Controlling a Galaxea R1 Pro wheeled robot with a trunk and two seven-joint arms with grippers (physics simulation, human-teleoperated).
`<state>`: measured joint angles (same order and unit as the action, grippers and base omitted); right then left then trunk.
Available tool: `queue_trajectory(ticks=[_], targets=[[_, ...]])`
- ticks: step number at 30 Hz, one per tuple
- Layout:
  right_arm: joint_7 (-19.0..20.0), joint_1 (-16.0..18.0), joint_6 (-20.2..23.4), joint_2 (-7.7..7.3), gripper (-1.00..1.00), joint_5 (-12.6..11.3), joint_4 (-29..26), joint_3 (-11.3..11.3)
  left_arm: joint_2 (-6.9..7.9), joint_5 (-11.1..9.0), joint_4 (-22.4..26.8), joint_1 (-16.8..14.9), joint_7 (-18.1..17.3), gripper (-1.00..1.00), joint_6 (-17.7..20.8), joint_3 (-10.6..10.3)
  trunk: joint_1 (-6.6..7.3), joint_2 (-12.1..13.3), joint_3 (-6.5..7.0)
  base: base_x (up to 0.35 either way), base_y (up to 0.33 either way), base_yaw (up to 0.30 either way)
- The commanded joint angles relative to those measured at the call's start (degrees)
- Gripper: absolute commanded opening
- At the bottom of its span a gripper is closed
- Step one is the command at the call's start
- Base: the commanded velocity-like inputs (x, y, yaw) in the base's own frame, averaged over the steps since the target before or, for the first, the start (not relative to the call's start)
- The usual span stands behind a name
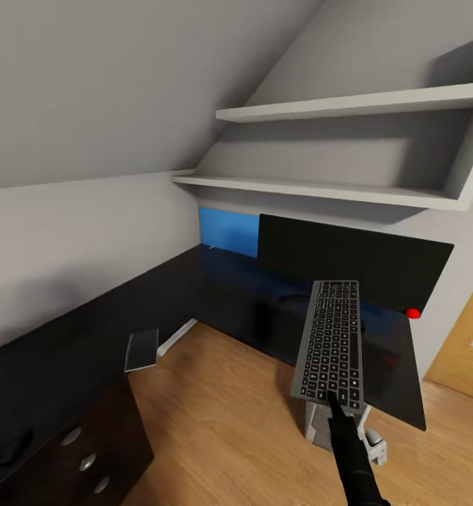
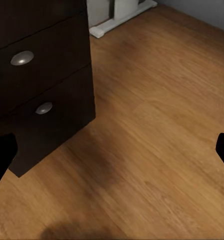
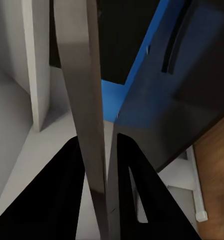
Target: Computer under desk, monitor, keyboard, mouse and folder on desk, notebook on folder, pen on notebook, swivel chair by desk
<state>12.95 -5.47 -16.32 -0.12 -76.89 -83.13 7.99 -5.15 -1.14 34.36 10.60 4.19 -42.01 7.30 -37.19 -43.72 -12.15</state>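
The keyboard (image 1: 329, 343) is held clamped by its near edge in the right claw (image 1: 332, 402), raised above the surface (image 1: 215, 288) before the monitor (image 1: 352, 260) for placement; the left claw (image 2: 112, 155) is spread apart over the floor (image 2: 156, 115).

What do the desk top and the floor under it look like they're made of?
The desk top looks like glossy black laminate or lacquered board: it mirrors the blue behind the monitor. The floor looks like light wood planks with a satin finish, showing grain and plank seams. Being a render, both are guesses from looks.
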Motion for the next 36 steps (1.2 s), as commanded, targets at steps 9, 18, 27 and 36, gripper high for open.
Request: queue_trajectory(ticks=[9,18,27,36], targets=[[0.5,0.0,-0.2,-0.05,-1.0,-0.5,0.0,0.1,-0.04,0.0,-1.2,0.0,-0.1,1.0,-0.1,0.0,-0.01,-0.1,-0.25,-0.169,0.158,-0.273],[0.5,0.0,-0.1,-0.05,-1.0,-0.6,-0.1,0.2,-0.04,0.0,-1.3,0.0,-0.1,1.0,-0.2,0.0,-0.01,-0.1,-0.46,-0.192,0.163,-0.272],[0.8,0.0,0.6,-0.34,-1.0,-0.7,-0.4,0.5,-0.04,0.0,-1.3,0.0,-0.2,1.0,-0.3,-0.1,-0.01,-0.1,-0.55,-0.008,0.007,-0.057],[1.7,0.0,0.7,-0.18,-1.0,-0.7,-1.7,0.8,-0.04,0.0,-1.3,0.0,-0.2,1.0,-0.3,-0.1,-0.01,-0.1,-0.55,0.0,0.0,-0.001]])
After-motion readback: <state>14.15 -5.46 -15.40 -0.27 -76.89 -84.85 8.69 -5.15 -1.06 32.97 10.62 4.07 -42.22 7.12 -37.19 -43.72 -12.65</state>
